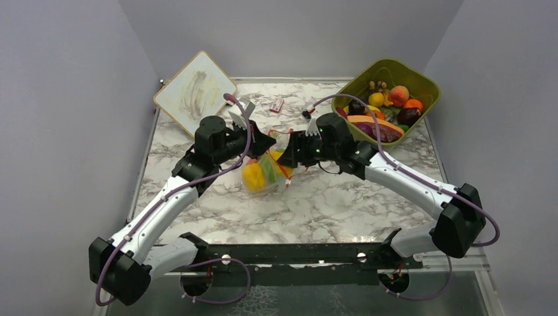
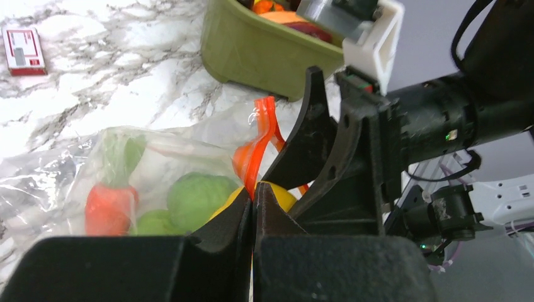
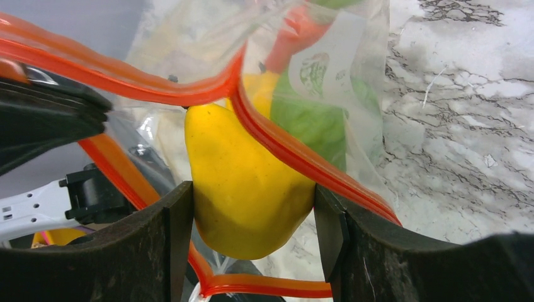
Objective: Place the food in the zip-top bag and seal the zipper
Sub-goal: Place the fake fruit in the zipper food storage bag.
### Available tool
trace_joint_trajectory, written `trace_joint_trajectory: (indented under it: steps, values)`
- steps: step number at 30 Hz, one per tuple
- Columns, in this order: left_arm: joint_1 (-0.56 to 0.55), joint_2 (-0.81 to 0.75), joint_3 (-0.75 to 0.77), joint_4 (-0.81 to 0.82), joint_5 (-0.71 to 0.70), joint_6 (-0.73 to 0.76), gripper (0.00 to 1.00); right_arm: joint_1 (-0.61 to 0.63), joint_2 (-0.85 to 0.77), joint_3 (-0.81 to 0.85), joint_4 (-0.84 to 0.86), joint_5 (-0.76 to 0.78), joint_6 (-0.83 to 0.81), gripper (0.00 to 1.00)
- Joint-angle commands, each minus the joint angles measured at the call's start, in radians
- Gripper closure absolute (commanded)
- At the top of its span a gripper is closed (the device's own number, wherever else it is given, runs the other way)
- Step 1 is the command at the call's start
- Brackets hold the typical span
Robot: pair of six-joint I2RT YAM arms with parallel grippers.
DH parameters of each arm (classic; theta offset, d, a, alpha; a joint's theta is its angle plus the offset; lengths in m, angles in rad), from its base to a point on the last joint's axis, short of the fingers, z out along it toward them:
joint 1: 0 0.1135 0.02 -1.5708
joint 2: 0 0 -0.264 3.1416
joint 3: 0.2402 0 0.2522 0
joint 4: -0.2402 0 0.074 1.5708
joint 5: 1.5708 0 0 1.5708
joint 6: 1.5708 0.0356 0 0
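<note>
The clear zip-top bag (image 1: 266, 172) lies at mid-table with green (image 2: 195, 195) and orange-red (image 2: 110, 207) toy food inside. Its orange-red zipper (image 2: 263, 135) stands up from the mouth. My left gripper (image 2: 253, 195) is shut on that strip and holds the mouth edge up. From the right, my right gripper (image 3: 252, 214) is closed on a yellow toy fruit (image 3: 245, 182), one finger on each side. The fruit sits in the bag's open mouth, between the two zipper halves (image 3: 296, 157). In the top view both grippers, left (image 1: 273, 143) and right (image 1: 286, 153), meet over the bag.
An olive-green tub (image 1: 424, 89) with more toy food (image 1: 388, 105) stands at the back right. A small red-white packet (image 1: 277, 105) lies behind the bag. A pale board (image 1: 195, 92) leans at the back left corner.
</note>
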Motion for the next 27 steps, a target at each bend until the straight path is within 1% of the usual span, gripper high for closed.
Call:
trace_joint_trajectory:
  steps: [1, 4, 6, 8, 12, 14, 18, 20, 21, 23, 27]
  values:
    - [0.004, -0.007, 0.077, 0.018, -0.009, -0.021, 1.0, 0.008, 0.018, 0.046, -0.017, 0.068, -0.026, 0.56]
    - [0.003, -0.011, 0.06, 0.051, -0.014, -0.032, 1.0, 0.009, 0.019, 0.05, -0.012, 0.07, -0.019, 0.56]
    - [0.004, -0.004, 0.045, 0.066, -0.015, -0.036, 1.0, 0.009, 0.009, 0.052, 0.018, 0.036, 0.001, 0.56]
    - [0.004, 0.006, 0.036, 0.073, -0.007, -0.038, 1.0, 0.009, -0.009, 0.036, 0.085, -0.02, 0.043, 0.53]
    - [0.004, 0.018, 0.023, 0.086, -0.007, -0.038, 1.0, 0.009, -0.055, -0.039, 0.233, -0.052, 0.157, 0.45]
    - [0.004, 0.021, 0.018, 0.089, -0.011, -0.038, 1.0, 0.009, -0.059, -0.083, 0.29, -0.055, 0.168, 0.41]
    - [0.004, 0.034, 0.02, 0.086, -0.015, -0.04, 1.0, 0.009, -0.042, -0.112, 0.334, -0.075, 0.179, 0.35]
    - [0.004, 0.036, 0.023, 0.079, -0.013, -0.038, 1.0, 0.009, -0.036, -0.107, 0.325, -0.075, 0.175, 0.27]
    - [0.004, 0.035, 0.023, 0.075, -0.013, -0.036, 1.0, 0.009, -0.034, -0.102, 0.314, -0.072, 0.172, 0.25]
    - [0.004, 0.03, 0.02, 0.075, -0.014, -0.035, 1.0, 0.009, -0.039, -0.101, 0.299, -0.059, 0.169, 0.25]
    - [0.004, 0.027, 0.014, 0.076, -0.018, -0.024, 1.0, 0.009, -0.066, -0.115, 0.3, -0.064, 0.17, 0.29]
